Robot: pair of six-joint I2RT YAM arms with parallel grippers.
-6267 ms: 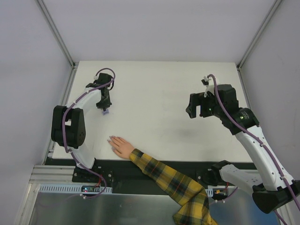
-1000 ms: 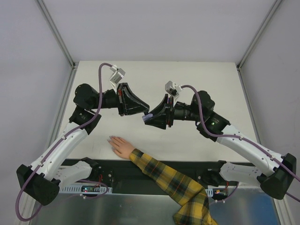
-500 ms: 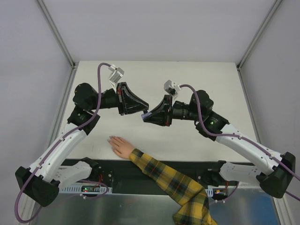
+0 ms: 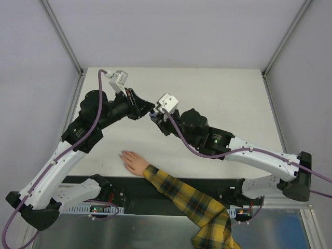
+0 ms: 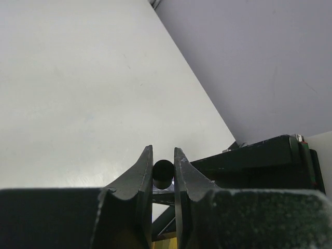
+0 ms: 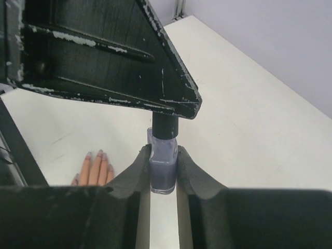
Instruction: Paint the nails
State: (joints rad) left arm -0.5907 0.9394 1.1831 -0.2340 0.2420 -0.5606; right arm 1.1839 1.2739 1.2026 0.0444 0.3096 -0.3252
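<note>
The purple polish bottle (image 6: 163,168) hangs above the table, and my right gripper (image 6: 164,150) is shut on its glass body. Its black cap (image 5: 163,173) is pinched in my left gripper (image 5: 163,153), which is shut on it from the opposite side. In the top view both grippers meet at the bottle (image 4: 153,115), left of the table's middle. The peach mannequin hand (image 4: 134,162) lies flat near the front edge, below the bottle. Its pale lilac-grey nails (image 6: 99,154) point away from the plaid sleeve (image 4: 187,199). No gripper touches the hand.
The white table (image 4: 218,93) is walled in by grey panels, with metal frame posts (image 4: 62,36) at the back corners. The yellow-and-black sleeve runs over the front edge between the arm bases. My right arm (image 4: 244,153) stretches across the table's middle.
My right gripper has closed on the bottle. Both grippers, joined at the bottle, have shifted left and toward the back of the table, and the right arm now reaches further across.
</note>
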